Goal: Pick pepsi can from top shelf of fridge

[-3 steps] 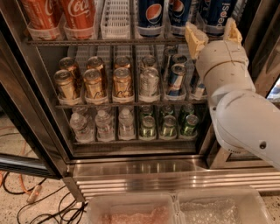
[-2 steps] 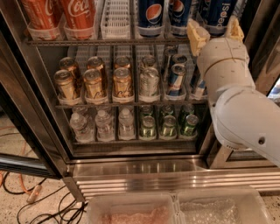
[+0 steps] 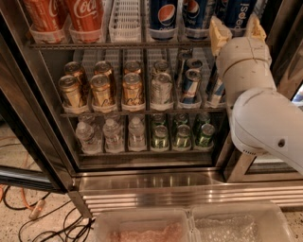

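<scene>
Pepsi can (image 3: 239, 10) sits on top shelf (image 3: 118, 45) of fridge (image 3: 151, 182), pincer (image 3: 236, 29) spread apart flanking it; approach still under way, clamp and pull-out not yet.

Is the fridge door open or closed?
Open. The door sticks out at the left, and the hand is up at the top shelf, fingers spread either side of a pepsi can.

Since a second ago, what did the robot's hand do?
The gripper crept a little up and to the right, so its open fingers now frame the rightmost pepsi can on the top shelf. Nothing is grabbed yet. The other cans and the bottles stayed put.
</scene>
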### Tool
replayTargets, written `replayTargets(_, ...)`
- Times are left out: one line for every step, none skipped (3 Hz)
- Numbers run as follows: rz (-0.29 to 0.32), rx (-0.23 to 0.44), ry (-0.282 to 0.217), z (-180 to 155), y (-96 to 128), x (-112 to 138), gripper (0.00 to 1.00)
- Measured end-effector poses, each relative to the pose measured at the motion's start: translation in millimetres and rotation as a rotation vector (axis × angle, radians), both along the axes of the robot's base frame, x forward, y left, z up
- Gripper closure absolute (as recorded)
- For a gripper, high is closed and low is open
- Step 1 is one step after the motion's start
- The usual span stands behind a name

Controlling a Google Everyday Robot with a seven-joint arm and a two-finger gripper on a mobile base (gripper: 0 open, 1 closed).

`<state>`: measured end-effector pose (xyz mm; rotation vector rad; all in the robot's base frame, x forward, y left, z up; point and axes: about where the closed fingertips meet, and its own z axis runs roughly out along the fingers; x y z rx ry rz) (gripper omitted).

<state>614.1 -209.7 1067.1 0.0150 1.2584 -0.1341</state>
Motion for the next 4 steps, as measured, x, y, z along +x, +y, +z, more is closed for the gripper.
replayTargets(-0.015,0.006,0.001,0,-6,4,0.38)
replayTargets(-0.032,0.012,0.002,-1,-12,9,0.38)
replayTargets(-0.047,0.018,-0.002,1,-19,16,0.38)
replayTargets(-0.074,0.031,-0.012,7,-31,34,0.39)
